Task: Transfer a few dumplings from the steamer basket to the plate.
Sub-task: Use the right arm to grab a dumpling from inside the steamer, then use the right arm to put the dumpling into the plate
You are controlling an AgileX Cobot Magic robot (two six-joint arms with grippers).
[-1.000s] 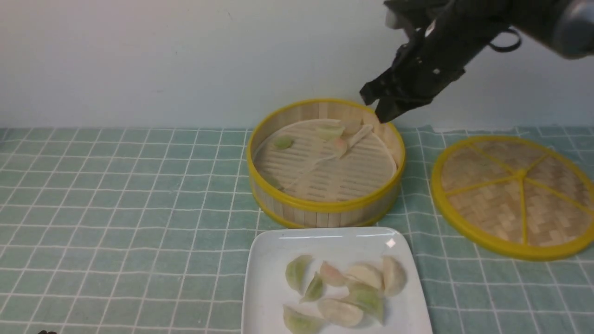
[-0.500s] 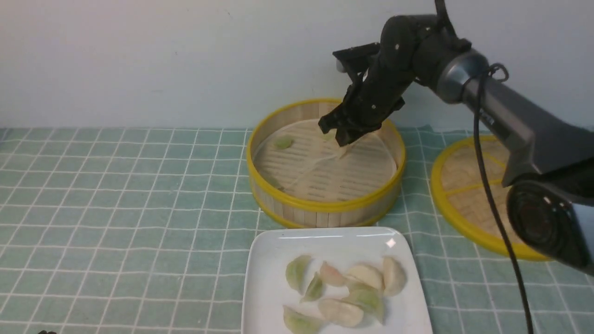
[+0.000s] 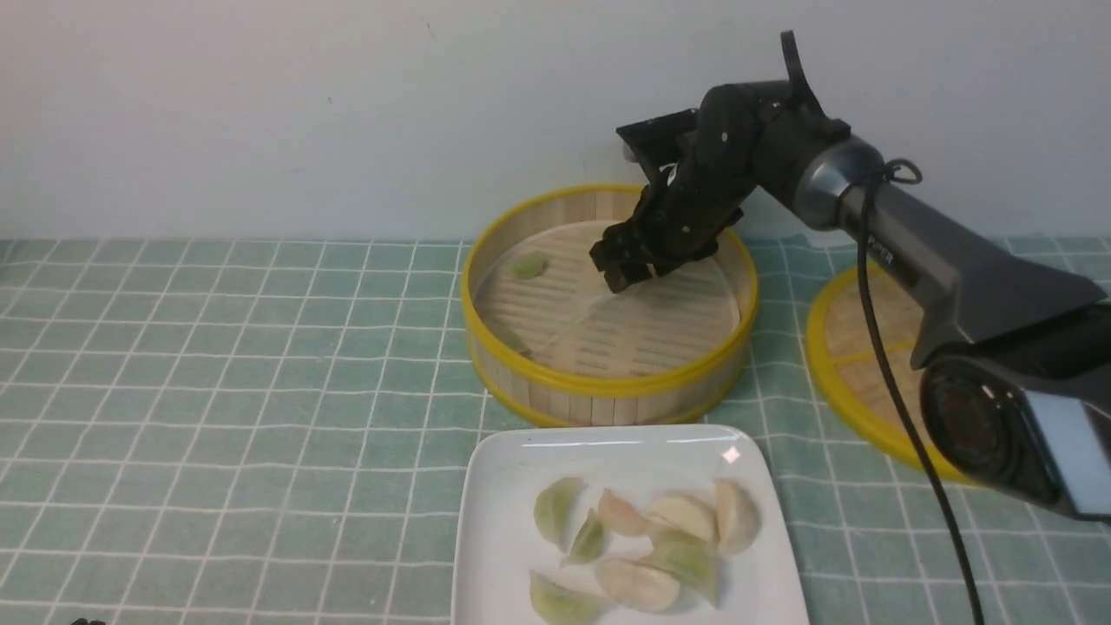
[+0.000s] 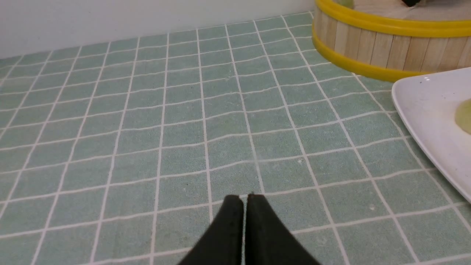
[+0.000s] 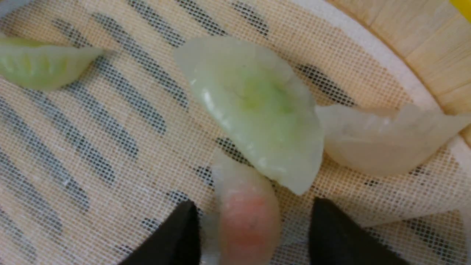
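The steamer basket (image 3: 608, 386) stands behind the white square plate (image 3: 495, 555), which holds several dumplings (image 3: 686, 516). My right gripper (image 3: 627, 271) is down inside the basket, open. In the right wrist view its jaws (image 5: 254, 221) straddle a pinkish dumpling (image 5: 244, 217) on the mesh liner; a pale green dumpling (image 5: 257, 106), a cream one (image 5: 375, 140) and another green one (image 5: 36, 66) lie beyond. A green dumpling (image 3: 529, 265) shows at the basket's far left. My left gripper (image 4: 244, 200) is shut and empty above the cloth, left of the plate (image 4: 427, 121) and basket (image 4: 379, 48).
A flat woven lid with yellow spokes (image 3: 859, 347) lies right of the basket, partly behind my right arm. A green checked cloth (image 3: 217, 391) covers the table. A pale wall stands close behind the basket.
My right arm has come down from above the basket's far right rim and leftwards into the basket, its open jaws now around the pinkish dumpling. The plate and left gripper have not moved.
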